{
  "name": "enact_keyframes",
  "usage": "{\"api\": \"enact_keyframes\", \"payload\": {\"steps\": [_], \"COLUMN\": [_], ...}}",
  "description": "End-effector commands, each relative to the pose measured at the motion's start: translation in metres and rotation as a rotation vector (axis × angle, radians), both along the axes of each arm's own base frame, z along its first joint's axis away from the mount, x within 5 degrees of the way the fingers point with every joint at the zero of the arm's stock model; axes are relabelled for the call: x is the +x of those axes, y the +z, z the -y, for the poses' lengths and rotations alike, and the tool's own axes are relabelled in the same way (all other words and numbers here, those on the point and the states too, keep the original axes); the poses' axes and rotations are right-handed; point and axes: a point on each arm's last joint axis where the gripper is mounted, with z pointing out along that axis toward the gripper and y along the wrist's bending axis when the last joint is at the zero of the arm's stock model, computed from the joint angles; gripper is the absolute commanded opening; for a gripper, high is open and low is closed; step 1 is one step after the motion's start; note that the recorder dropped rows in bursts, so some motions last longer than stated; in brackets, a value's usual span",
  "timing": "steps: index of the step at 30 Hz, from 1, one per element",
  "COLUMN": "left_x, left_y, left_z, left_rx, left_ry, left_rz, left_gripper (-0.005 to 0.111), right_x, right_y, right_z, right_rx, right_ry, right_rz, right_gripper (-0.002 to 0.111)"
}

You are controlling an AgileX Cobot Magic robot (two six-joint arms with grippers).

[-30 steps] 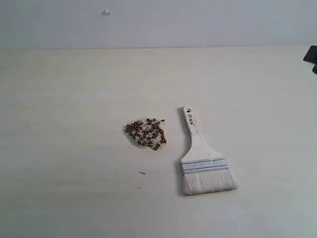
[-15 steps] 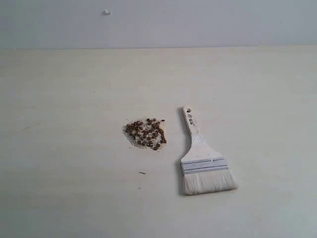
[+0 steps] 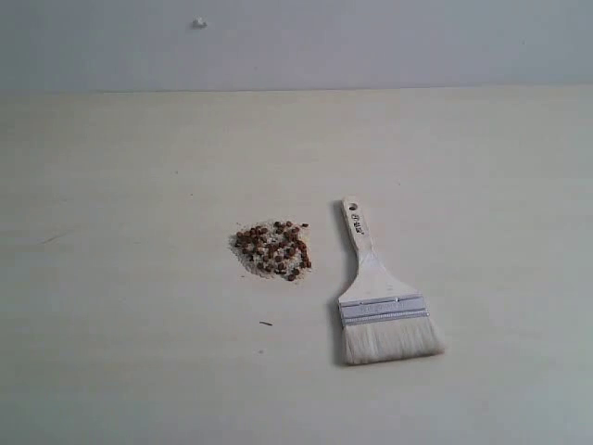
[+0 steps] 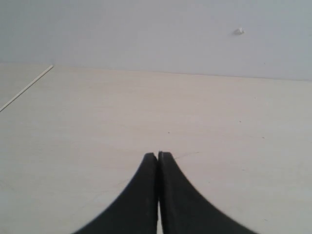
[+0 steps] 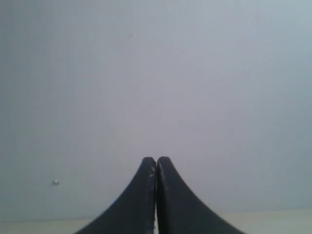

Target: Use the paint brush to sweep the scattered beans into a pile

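Lying just left of the frame's centre in the exterior view, the beans [image 3: 283,243] sit gathered in one compact pile [image 3: 270,252] on the pale table [image 3: 120,185]. They are reddish-brown rounds mixed with whitish crumbs, which show most along the pile's left edge. One or two beans rest at its upper right and lower right rim, hardly apart from the rest.

The paint brush [image 3: 375,295] lies flat on the table to the right of the pile, near it but not touching. Its wooden handle points toward the upper left, and the hole at its end sits a little above the top of the pile. The silver ferrule crosses the brush lower down, and the pale bristles spread toward the lower right of the frame.

A small dark speck [image 3: 266,324] lies on the table below the pile, left of the ferrule. Behind the table a grey wall [image 3: 389,46] fills the top of the frame, with a small white mark [image 3: 198,22] at its upper left.

The left gripper [image 4: 158,155] shows in the left wrist view with its two black fingers pressed together tip to tip, holding nothing, the table and wall ahead of it. The right gripper [image 5: 156,159], in the right wrist view, likewise has its fingers closed against each other on nothing. It faces the grey wall, with only a thin strip of table in sight.
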Motion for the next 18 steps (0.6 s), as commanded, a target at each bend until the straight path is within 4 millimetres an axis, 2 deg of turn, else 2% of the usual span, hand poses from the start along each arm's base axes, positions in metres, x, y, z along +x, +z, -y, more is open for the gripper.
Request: {"api": "enact_keyframes", "payload": {"steps": [1,3,7,12,15,18], "left_x": [0.0,0.0,0.0,0.0,0.0,0.0], "left_y": [0.0,0.0,0.0,0.0,0.0,0.0], "left_z": [0.0,0.0,0.0,0.0,0.0,0.0], "left_rx": [0.006,0.006,0.006,0.006,0.006,0.006], "left_ry": [-0.002,-0.002,-0.002,-0.002,-0.002,-0.002], "left_rz": [0.008,0.008,0.008,0.008,0.008,0.008], "left_gripper": [0.0,0.0,0.0,0.0,0.0,0.0], "right_x": [-0.002,-0.001,0.001,0.005,0.007,0.007], "right_y": [-0.008,-0.012,-0.021,-0.038,-0.069,-0.087], "right_z": [0.0,0.0,-0.001,0.001,0.002,0.002], "right_rx": [-0.036,-0.048,-0.2,-0.125,-0.125,-0.176], "right_ry": [-0.011,-0.017,-0.026,-0.037,-0.044,-0.045], "right_rz": [0.003,-0.002,-0.037,-0.133,-0.255,-0.309], "right_gripper": [0.0,0.0,0.0,0.0,0.0,0.0]}}
